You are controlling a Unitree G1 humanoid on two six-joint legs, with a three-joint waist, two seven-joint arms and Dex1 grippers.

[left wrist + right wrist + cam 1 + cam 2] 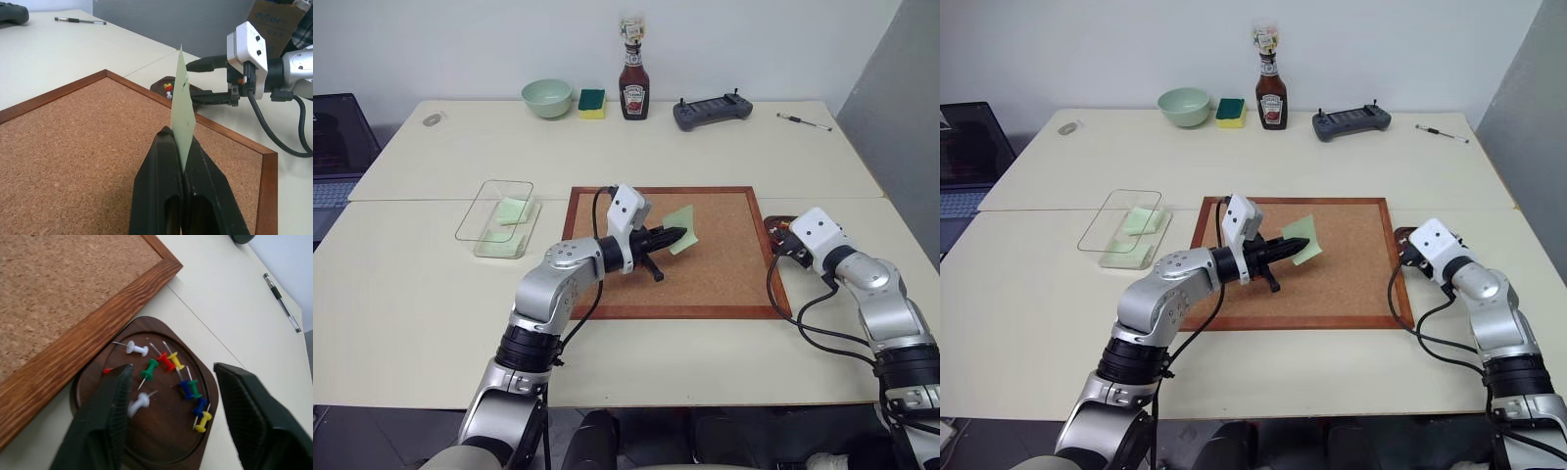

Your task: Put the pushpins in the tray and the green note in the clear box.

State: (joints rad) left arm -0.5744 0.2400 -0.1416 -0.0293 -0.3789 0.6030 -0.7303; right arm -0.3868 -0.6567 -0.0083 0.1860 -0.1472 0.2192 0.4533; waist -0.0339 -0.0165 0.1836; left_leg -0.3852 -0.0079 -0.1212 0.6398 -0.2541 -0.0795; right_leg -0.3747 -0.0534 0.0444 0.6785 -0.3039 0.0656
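My left gripper (677, 236) is shut on the green note (681, 227), which it holds on edge a little above the corkboard (724, 274). The left wrist view shows the green note (182, 98) standing up from between the closed fingers (161, 166). At the board's right edge, my right gripper (171, 369) hangs open just over the dark brown tray (146, 323). Several pushpins (166, 361) in red, green, white, blue and yellow lie in the tray, and none is between the fingers. The clear box (470, 220) sits left of the board with pale green paper inside.
Along the table's far edge stand a pale green bowl (547, 98), a green-and-yellow sponge (591, 103), a ketchup bottle (634, 83), a grey controller (712, 112) and a pen (804, 121). A laptop (337, 147) sits at the far left. A black cable trails from my right wrist.
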